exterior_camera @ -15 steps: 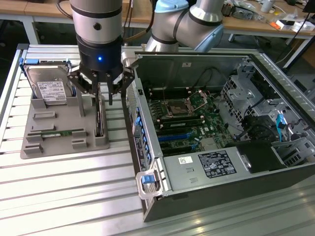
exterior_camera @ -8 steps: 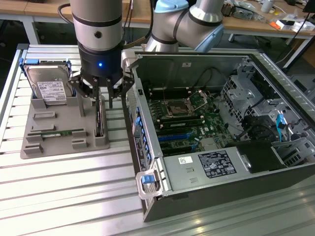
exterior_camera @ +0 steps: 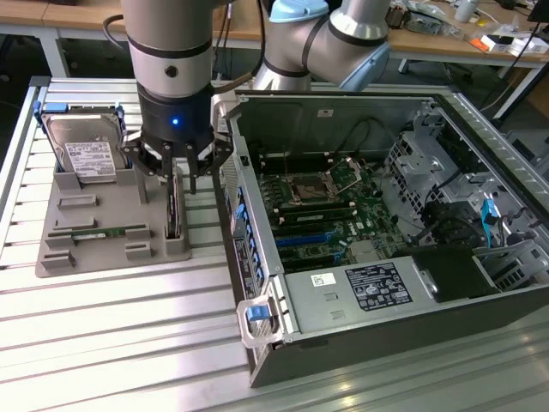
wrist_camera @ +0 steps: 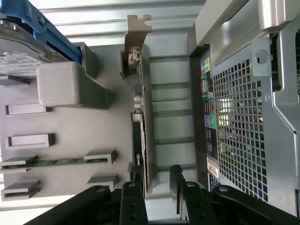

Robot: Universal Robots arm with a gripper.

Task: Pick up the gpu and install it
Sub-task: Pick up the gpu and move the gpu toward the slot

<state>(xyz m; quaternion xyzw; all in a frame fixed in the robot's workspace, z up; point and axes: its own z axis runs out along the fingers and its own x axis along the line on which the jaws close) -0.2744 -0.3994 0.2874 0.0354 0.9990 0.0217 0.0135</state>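
The gpu [exterior_camera: 172, 211] stands on edge in a slot of the grey holder [exterior_camera: 103, 257], left of the open computer case [exterior_camera: 377, 283] in the exterior view. My gripper [exterior_camera: 177, 174] hangs directly over its upper edge. In the wrist view the gpu [wrist_camera: 140, 117] shows edge-on as a thin dark card, with its tan metal bracket [wrist_camera: 138, 26] at the far end. My gripper [wrist_camera: 154, 185] is open. One finger [wrist_camera: 132, 190] sits at one face of the card. The other finger [wrist_camera: 176, 180] stands a small gap away from the opposite face.
A silver hard drive [exterior_camera: 86, 154] with a white label stands in the holder's back corner. A green memory stick [exterior_camera: 99, 233] lies in its front slot. Inside the case, the motherboard [exterior_camera: 322, 202] lies exposed, with blue expansion slots [exterior_camera: 309, 242]. The perforated case wall [wrist_camera: 239, 126] is close beside the card.
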